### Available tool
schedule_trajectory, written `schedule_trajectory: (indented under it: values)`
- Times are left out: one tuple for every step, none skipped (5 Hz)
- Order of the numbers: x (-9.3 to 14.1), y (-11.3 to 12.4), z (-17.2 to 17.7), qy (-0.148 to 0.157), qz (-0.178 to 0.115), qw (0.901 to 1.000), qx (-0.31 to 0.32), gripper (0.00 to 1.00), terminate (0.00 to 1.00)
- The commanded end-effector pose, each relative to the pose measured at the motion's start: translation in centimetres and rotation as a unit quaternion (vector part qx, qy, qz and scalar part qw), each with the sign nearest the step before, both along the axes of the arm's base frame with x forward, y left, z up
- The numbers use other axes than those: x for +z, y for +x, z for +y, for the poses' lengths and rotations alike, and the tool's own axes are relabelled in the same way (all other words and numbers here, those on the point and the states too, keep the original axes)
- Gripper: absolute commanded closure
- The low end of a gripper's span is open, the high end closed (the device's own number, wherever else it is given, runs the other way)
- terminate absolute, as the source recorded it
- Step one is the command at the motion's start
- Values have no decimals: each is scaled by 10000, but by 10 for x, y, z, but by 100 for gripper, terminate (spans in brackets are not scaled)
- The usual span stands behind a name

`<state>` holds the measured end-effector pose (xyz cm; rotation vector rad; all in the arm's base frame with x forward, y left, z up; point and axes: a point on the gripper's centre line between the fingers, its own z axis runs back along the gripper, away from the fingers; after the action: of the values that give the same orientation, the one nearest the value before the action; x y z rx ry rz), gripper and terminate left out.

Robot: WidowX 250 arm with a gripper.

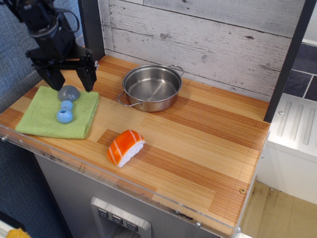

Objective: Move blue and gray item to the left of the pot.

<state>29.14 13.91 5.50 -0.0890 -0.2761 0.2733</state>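
Observation:
The blue and gray item (66,103) lies on a green cloth (57,112) at the left of the counter, gray dome cap toward the back, light-blue ball-ended stem toward the front. The shiny steel pot (151,88) with two wire loop handles stands empty at the back middle, to the right of the cloth. My black gripper (71,82) is open, its two fingers spread wide and pointing down just above and behind the gray cap, one finger on each side. It holds nothing.
An orange-and-white sushi piece (125,147) lies near the front edge, right of the cloth. A white plank wall runs along the back and a blue-gray wall along the left. A dark post (92,27) stands at the back left corner.

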Motion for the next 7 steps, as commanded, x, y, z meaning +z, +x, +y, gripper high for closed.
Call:
schedule_trajectory:
  values:
    - [-19, -13, 4, -70, -111, 9996, 232, 0, 0]
    - [-27, -17, 3, -103, -13, 9996, 259, 0, 0]
    - [-25, -19, 6, -39, 22, 9996, 288, 100, 0]
    - [-25, -19, 7, 6, -2, 9996, 287, 100, 0]
    - [-25, -19, 6, 15, 17, 9997, 263, 100, 0]
    - [-25, -17, 5, -27, 21, 9999, 154, 100, 0]
    - [-7, -9, 5, -49, -64, 10000, -27, 100, 0]
